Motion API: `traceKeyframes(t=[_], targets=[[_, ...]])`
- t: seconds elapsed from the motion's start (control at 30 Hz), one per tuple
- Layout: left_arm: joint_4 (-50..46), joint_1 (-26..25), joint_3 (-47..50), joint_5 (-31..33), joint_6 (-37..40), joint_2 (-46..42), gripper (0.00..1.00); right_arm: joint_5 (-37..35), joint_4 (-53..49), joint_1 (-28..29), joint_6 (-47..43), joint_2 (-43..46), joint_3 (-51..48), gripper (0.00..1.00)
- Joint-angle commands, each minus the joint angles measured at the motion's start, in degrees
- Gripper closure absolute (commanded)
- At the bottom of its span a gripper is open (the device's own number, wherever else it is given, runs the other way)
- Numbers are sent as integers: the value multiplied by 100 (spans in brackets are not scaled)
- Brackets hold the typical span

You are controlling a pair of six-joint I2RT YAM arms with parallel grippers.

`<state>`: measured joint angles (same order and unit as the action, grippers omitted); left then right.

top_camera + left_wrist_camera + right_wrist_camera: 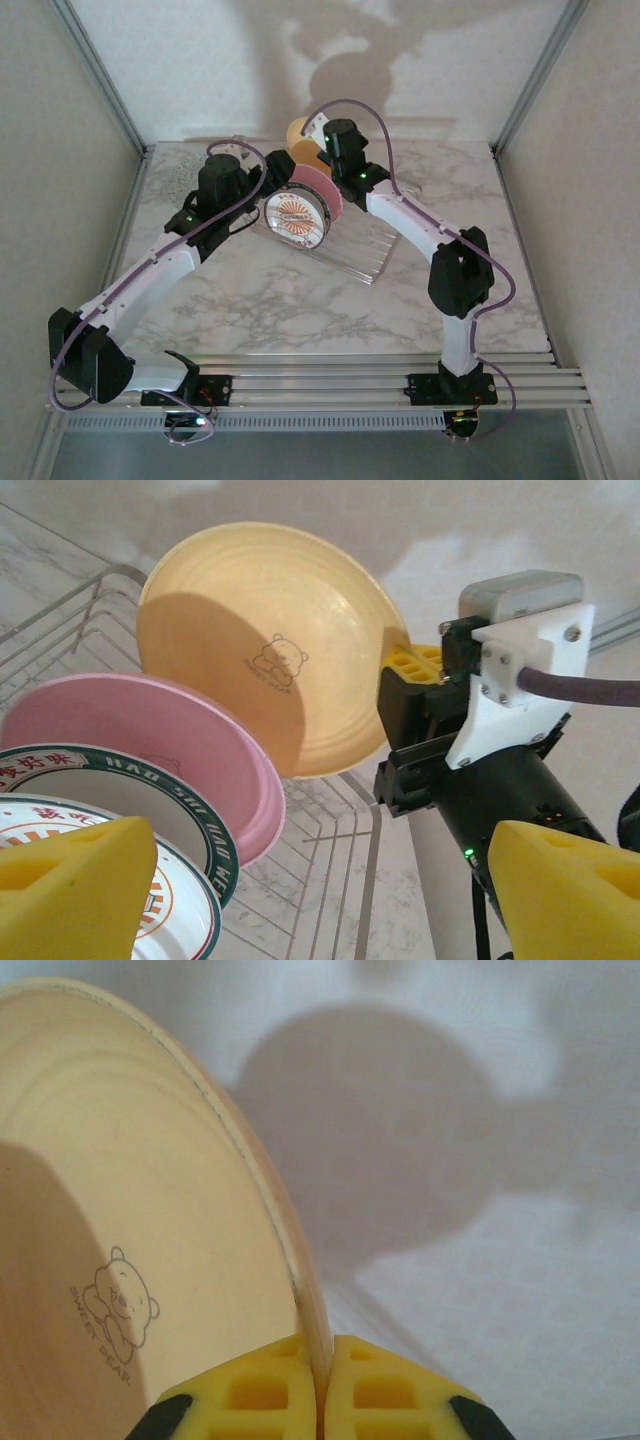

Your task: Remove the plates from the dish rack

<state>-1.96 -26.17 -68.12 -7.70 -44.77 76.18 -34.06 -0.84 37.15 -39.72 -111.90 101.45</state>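
Rim of orange plate (150,1160) pinched in right tool (322,1360), left tool (320,890) spread wide, empty

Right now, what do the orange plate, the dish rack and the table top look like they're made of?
The orange plate looks like matte plastic or melamine: thin rim, dull sheen, printed bear. The dish rack looks like bright silvery metal wire. The table top shows grey veins on white, marble or a printed imitation; I cannot tell which.

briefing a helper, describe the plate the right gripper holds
Find the wire dish rack on the marble table. Farthest back, behind the pink plate, is the orange plate, rim pinched by the right gripper. It carries a small bear outline.
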Motion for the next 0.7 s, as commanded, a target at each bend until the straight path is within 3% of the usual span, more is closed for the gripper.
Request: traceKeyframes(t=[0.0, 0.37, 0.67], targets=[[150, -37, 5, -84, -22, -42, 14, -263, 495, -44, -159, 315, 67, 100], [322, -37, -193, -519, -53, 207, 14, -340, 391, -359, 41, 705, 223, 100], [337, -55, -1222, -1469, -49, 1331, 14, 629, -1337, -888, 2190, 1450, 443, 100]])
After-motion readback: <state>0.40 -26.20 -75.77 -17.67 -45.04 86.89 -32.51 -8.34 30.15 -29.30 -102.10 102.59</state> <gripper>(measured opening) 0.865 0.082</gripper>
